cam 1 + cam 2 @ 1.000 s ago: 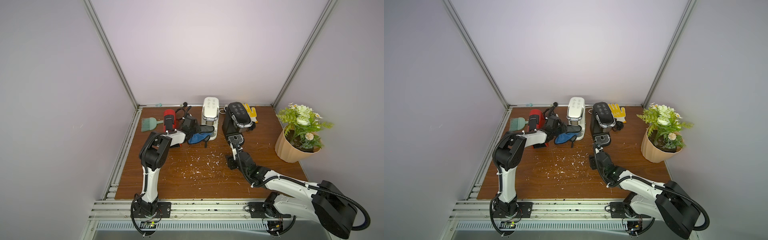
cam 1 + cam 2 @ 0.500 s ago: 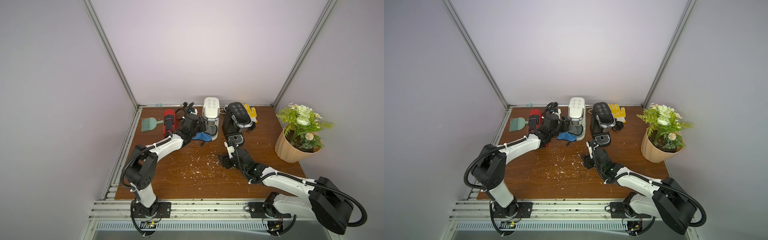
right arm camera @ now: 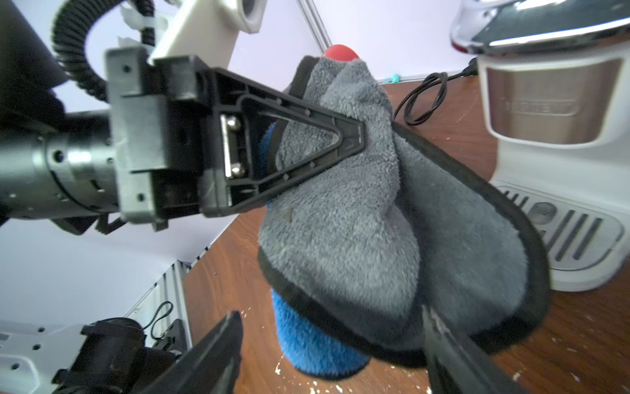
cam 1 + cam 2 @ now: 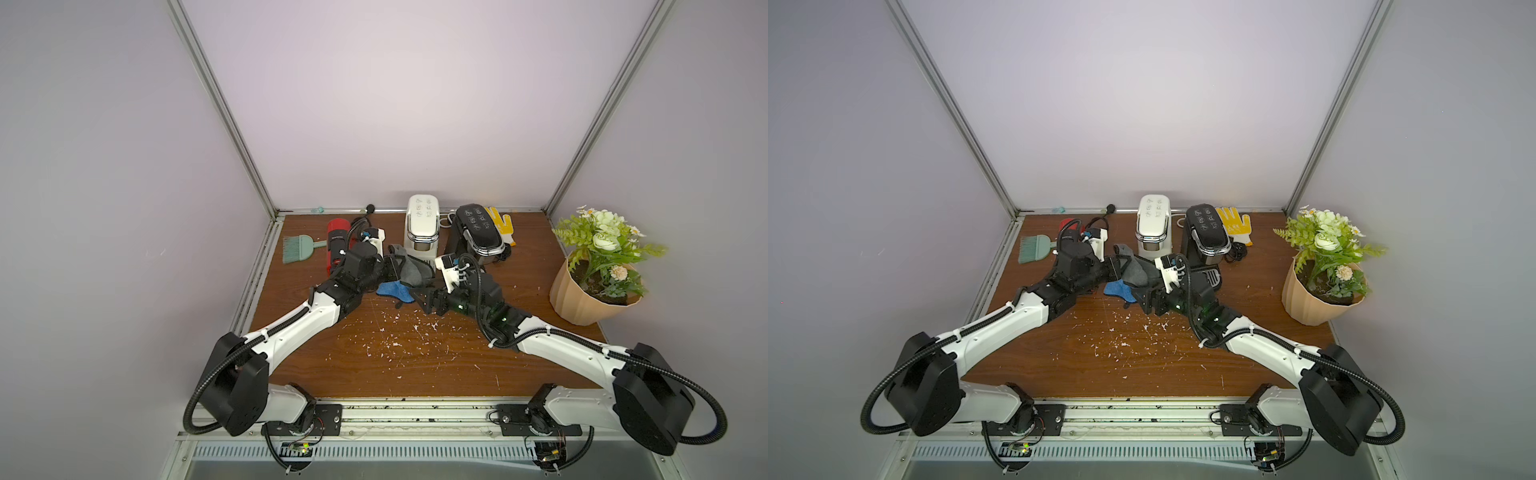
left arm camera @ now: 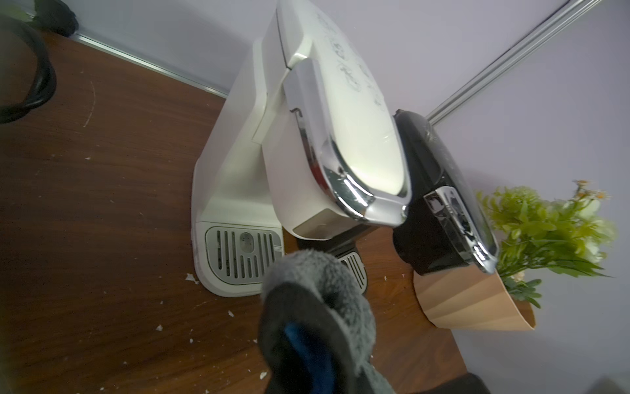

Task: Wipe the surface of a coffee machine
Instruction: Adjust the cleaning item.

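Moved: since a second ago the left arm has stretched out low, the cloth has come away from the white machine's foot, and the right gripper has swung from the black machine's tray over to the cloth, its jaws widening.
Brush (image 4: 297,249): flat at the far left of the table (image 4: 415,374).
Red coffee machine (image 4: 336,245): just beside the brush, long axis front to back.
Left gripper (image 4: 394,268): pinched tight on an upper fold of the cloth.
Cloth (image 4: 409,270): in front of the white machine's drip tray, between the two grippers; grey side out, blue side within. Its long axis runs roughly upright, folded top up, blue end down by the table; whether that end touches cannot be told.
Right gripper (image 4: 422,301): jaws spread wide, one either side of the cloth's lower edge in the right wrist view; no grip on it.
White coffee machine (image 4: 423,224): at the back, long axis front to back, spout and drip tray toward the robot.
Black coffee machine (image 4: 478,235): just beside it, facing the same way.
Yellow glove (image 4: 500,222): behind the black machine.
Potted plant (image 4: 598,266): far right.
White crumbs (image 4: 395,336): scattered mid-table.
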`<action>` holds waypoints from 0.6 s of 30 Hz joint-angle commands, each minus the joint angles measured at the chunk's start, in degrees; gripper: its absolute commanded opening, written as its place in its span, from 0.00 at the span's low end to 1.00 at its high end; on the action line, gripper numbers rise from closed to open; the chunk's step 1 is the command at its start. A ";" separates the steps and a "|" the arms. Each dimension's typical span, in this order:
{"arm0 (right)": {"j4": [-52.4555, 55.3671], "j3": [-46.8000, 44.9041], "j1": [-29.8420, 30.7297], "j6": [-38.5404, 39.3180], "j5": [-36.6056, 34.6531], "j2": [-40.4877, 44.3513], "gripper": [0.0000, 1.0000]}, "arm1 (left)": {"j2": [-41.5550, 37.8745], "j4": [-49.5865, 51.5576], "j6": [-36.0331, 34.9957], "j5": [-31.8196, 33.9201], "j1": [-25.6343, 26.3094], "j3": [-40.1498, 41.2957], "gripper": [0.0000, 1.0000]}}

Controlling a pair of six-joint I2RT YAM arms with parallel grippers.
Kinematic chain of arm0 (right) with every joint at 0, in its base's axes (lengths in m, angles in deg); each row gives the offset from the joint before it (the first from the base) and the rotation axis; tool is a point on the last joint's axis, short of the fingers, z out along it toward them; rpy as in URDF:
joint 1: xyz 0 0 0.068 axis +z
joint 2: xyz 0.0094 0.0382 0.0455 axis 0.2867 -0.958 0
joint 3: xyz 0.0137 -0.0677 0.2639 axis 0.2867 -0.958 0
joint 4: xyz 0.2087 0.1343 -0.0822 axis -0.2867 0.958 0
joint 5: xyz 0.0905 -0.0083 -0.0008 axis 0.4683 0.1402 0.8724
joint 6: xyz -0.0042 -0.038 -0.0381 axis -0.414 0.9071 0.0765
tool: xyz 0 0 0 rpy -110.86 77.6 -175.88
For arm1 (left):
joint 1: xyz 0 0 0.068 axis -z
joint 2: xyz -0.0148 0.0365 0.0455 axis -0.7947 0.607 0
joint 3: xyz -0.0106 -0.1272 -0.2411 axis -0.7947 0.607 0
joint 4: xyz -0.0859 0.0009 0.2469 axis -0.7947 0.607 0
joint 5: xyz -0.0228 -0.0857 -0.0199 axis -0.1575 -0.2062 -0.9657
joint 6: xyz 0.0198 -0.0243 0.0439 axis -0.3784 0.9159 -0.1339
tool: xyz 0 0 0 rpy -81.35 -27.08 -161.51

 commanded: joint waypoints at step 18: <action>-12.84 8.09 -0.22 -4.08 9.01 -6.42 0.82 | -3.20 -13.80 16.11 -20.10 0.47 1.84 0.00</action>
